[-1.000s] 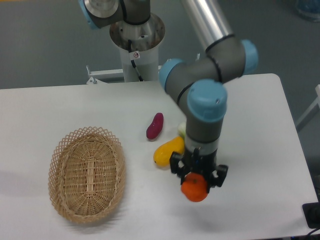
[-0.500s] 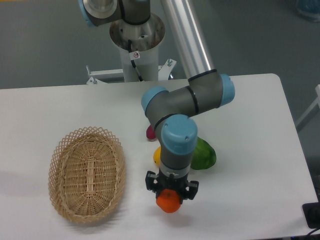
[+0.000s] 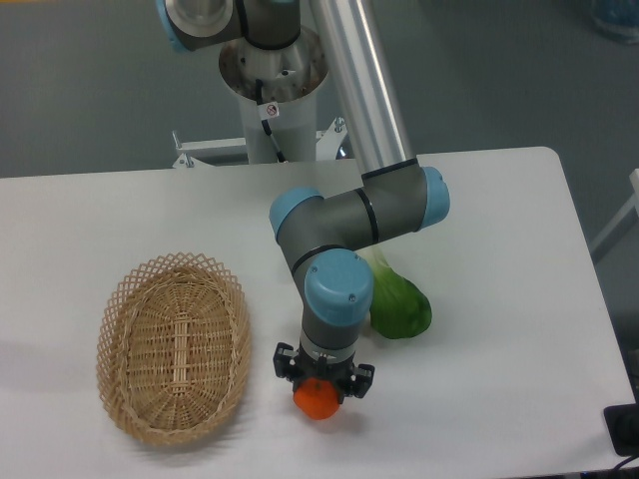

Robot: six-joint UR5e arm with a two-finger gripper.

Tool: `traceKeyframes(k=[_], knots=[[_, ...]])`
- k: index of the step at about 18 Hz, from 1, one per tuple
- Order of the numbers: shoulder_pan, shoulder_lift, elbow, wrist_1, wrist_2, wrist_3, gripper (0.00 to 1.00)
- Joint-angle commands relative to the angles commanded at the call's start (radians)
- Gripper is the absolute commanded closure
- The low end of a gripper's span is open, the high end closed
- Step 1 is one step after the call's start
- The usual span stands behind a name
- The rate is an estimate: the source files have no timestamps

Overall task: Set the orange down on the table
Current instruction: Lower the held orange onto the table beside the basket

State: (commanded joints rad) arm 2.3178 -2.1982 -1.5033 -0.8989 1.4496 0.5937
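Observation:
The orange (image 3: 318,399) is a small round bright orange fruit held between the fingers of my gripper (image 3: 321,389). The gripper is shut on it and points straight down over the front middle of the white table (image 3: 499,399), just right of the basket. The orange sits at or just above the tabletop; I cannot tell whether it touches. The arm's wrist hides the top of the fruit.
An oval wicker basket (image 3: 173,344) stands at the front left, close to the gripper. A green vegetable (image 3: 399,304) lies just right of the arm. The arm's elbow and wrist cover the table's middle. The front table edge is near.
The gripper has carried the orange leftward and a little toward the front edge, nearer the basket. The arm now hides the yellow and purple fruits; the green vegetable has come into sight.

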Motion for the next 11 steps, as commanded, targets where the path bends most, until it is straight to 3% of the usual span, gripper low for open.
traceKeyframes(k=[11], knots=[[0.000, -0.009, 0.000, 0.000, 0.000, 0.000, 0.28]])
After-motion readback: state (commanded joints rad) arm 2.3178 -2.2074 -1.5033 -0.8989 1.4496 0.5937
